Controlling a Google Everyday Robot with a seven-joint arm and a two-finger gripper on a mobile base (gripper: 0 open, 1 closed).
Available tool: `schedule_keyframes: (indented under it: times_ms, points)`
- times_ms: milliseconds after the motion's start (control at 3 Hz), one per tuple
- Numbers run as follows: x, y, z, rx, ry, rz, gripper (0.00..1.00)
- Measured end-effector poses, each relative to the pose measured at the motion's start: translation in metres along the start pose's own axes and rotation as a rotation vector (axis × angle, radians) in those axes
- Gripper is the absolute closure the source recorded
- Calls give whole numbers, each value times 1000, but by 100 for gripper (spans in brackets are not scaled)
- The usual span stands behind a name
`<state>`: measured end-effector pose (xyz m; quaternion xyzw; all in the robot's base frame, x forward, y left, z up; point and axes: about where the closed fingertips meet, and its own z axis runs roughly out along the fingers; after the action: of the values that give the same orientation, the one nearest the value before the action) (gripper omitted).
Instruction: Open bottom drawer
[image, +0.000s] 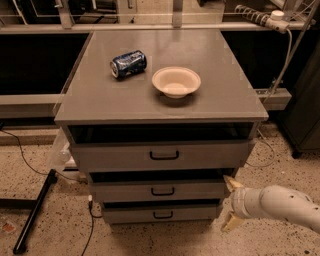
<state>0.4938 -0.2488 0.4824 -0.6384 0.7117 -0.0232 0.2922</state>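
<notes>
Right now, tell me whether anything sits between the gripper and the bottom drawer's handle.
Nothing visible does. The open gripper sits beside the cabinet's right front corner. The bottom drawer shows its black handle unobstructed, with only bare floor in front.

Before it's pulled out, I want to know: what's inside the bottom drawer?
Nothing shows: the bottom drawer has only a dark gap above its front; the middle drawer covers the rest. The open gripper is just right of both.
</notes>
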Motion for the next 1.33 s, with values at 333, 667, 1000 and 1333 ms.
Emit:
schedule_keyframes:
  times_ms: [333,667,1000,1333]
  points:
    - [-1,21,12,-34,-13,-3,0]
    - [4,61,43,-70,-66,12,0]
    - [8,101,79,-93,-165,26,0]
    - [13,129,113,-95,-272,27,0]
